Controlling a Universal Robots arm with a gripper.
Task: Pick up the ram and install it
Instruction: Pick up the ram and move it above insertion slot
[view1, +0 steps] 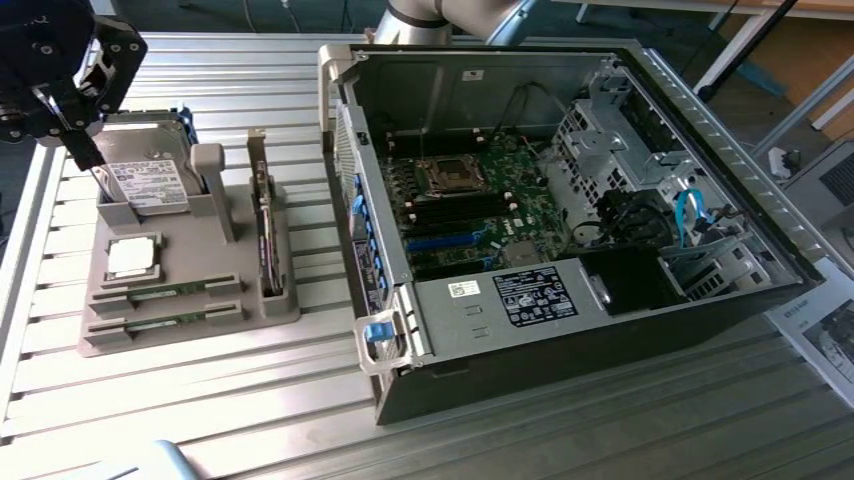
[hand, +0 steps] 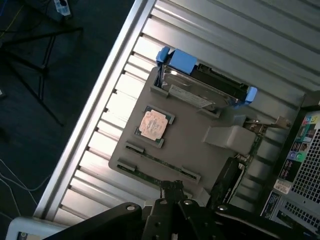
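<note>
My pincer (view1: 83, 150) hangs clear above the ram end of the grey parts holder (view1: 180, 340). Its fingers are pressed fully together with nothing between them. The ram (view1: 167, 293) sits roughly beneath it at that same end, a thin green strip held between end clips just beside the processor (view1: 131, 258). A second stick (view1: 167, 321) lies parallel to it and close by, and I cannot tell which of the two is meant, so I take the one nearer the processor. In the wrist view the same ram (hand: 160, 161) runs across just beyond my fingertips (hand: 172, 186). That gives me a good line to square up against. To do this pickup well, I judge the fingers must spread before I descend, since closed tips would only knock the board. The grip belongs at mid-length, between the clips, pinching across the board's thin faces, not its ends. The neighbouring stick leaves little room, so I should come down vertically, centred on the strip. The lift should be straight too, so the board does not bind in its cradle. The upright expansion card (view1: 271, 235) stands along the holder's side and needs a wide berth. The open computer case (view1: 694, 110) waits on the ribbed metal surface (view1: 200, 420) towards the exterior view's right.
</note>
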